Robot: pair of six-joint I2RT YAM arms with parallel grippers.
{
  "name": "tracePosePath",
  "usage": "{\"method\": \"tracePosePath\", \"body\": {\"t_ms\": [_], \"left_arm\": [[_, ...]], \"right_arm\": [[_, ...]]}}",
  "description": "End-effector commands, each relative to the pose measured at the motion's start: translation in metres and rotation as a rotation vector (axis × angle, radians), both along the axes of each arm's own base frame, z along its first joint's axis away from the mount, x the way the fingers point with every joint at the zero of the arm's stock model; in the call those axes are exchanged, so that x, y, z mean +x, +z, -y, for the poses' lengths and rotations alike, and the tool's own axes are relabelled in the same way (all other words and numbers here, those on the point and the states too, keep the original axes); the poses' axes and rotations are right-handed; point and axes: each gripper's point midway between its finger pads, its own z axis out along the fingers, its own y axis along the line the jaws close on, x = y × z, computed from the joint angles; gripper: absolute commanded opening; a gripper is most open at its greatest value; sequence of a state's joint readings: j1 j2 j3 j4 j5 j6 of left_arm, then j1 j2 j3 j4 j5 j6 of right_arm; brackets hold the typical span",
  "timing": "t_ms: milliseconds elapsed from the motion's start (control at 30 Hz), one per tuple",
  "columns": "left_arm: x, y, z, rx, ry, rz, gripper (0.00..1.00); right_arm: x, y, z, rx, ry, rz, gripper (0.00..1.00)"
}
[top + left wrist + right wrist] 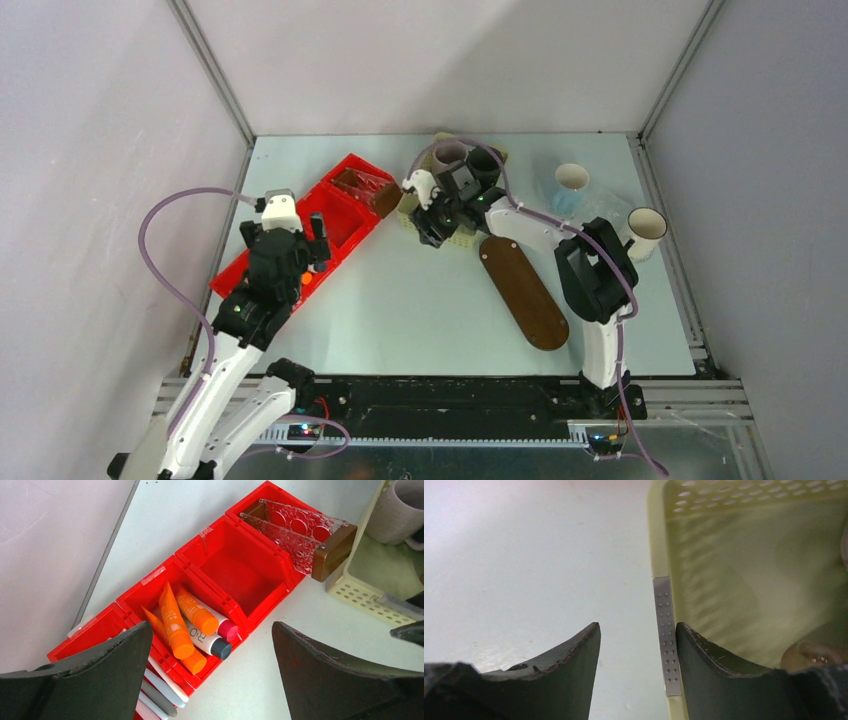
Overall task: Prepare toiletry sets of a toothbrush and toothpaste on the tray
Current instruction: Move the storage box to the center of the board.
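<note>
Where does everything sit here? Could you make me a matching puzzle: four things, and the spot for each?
Things:
1. orange plastic toothpaste tubes
2. mauve-grey round mug
3. dark brown oval wooden tray
4. right gripper, jaws apart

Places:
a. lying flat on the pale table
b. astride the rim of the pale yellow mesh basket
c. in a compartment of the red plastic bin
d. standing inside that basket

Pairs: 1-c, 2-d, 3-a, 4-b

Bare tabletop open between red bin and tray, right hand astride the yellow basket wall, mugs crowding the basket's far end.
</note>
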State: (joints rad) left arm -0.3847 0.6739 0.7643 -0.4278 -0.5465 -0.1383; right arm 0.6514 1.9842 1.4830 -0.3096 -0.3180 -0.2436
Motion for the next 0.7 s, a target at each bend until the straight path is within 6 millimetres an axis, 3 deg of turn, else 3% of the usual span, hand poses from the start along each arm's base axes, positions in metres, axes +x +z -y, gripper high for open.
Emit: {"method": "tracePosePath", "body": {"t_ms": [0,167,333,433,667], "left_arm": [[0.004,0.005,-0.002,0.006,0.006,0.025,0.96],[0.005,0.004,0.000,0.005,0.002,0.020,0.96],[0.005,0.004,0.000,0.004,0.001,0.020,0.96],[0.005,0.004,0.000,0.004,-0.001,0.019,0.96],[0.006,0.003,0.001,0.003,-0.005,0.016,0.96]], "right_arm": [[-0.059,0.021,-0.034,0.059,0.115,-0.089,0.59],[-0.051,0.051,-0.038,0.082,0.074,-0.023,0.60],[-0.019,0.083,-0.017,0.060,-0.046,0.113,0.62],[0.005,0.086,0.008,0.013,-0.148,0.165,0.62],[0.049,0.071,0.070,-0.048,-0.437,0.145,0.61]]}}
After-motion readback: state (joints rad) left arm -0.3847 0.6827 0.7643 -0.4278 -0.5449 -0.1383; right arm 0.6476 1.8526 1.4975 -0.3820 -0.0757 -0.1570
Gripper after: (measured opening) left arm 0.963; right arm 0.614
